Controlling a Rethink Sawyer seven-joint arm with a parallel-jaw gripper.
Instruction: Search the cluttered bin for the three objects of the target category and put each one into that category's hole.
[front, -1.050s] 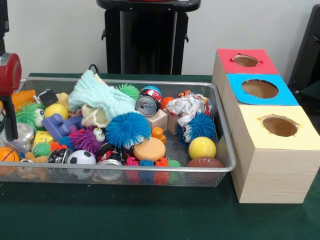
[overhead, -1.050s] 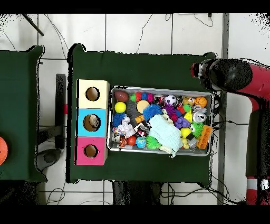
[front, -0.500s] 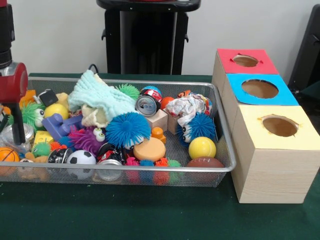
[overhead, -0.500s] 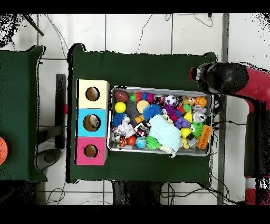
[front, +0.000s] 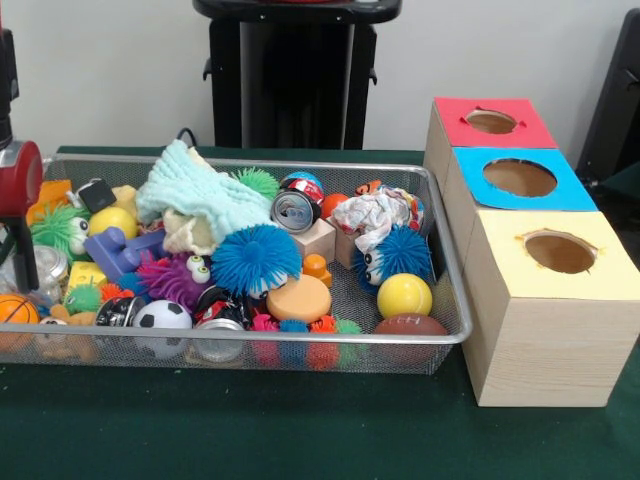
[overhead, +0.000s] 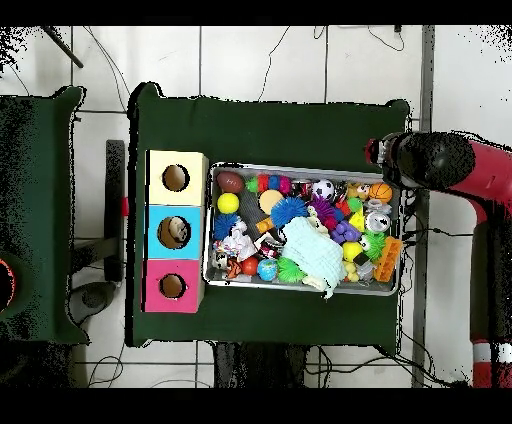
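A silver wire-mesh bin (front: 445, 262) (overhead: 304, 289) sits on a dark green cloth-covered desk (front: 300, 430) (overhead: 270, 125), heaped with small toys. Near its front wall lie a black-and-white toy soccer ball (front: 162, 316) (overhead: 323, 189), a small orange basketball (front: 15, 309) (overhead: 380, 191), a brown toy football (front: 410, 325) (overhead: 230, 181) and a smooth yellow ball (front: 404, 295) (overhead: 228, 203). A large spiky blue rubber ball (front: 255, 258) (overhead: 290, 211) rests in the middle, beside a flat orange disc (front: 298, 298) (overhead: 270, 201) and a purple fuzzy toy with googly eyes (front: 172, 277). Behind them a pale mint knitted cloth (front: 200, 198) (overhead: 312, 250) is draped over the pile, next to a crushed drinks can (front: 295, 211) lying on a plain wooden block (front: 318, 240). A crumpled white paper wad (front: 375, 215) (overhead: 237, 242) lies towards the end nearest the boxes.

Just beside that end stands a row of three light wooden boxes, each with a round hole in its coloured top: a yellow-topped box (front: 555, 300) (overhead: 176, 177), a blue-topped box (front: 520, 180) (overhead: 173, 232) and a red-topped box (front: 490, 122) (overhead: 172, 286). Something pale shows inside the blue hole from overhead.

The red and black robot arm (front: 18, 180) (overhead: 450, 165) hangs over the bin's opposite end, above the basketball corner. I cannot tell whether its gripper is open or closed, but it holds nothing.
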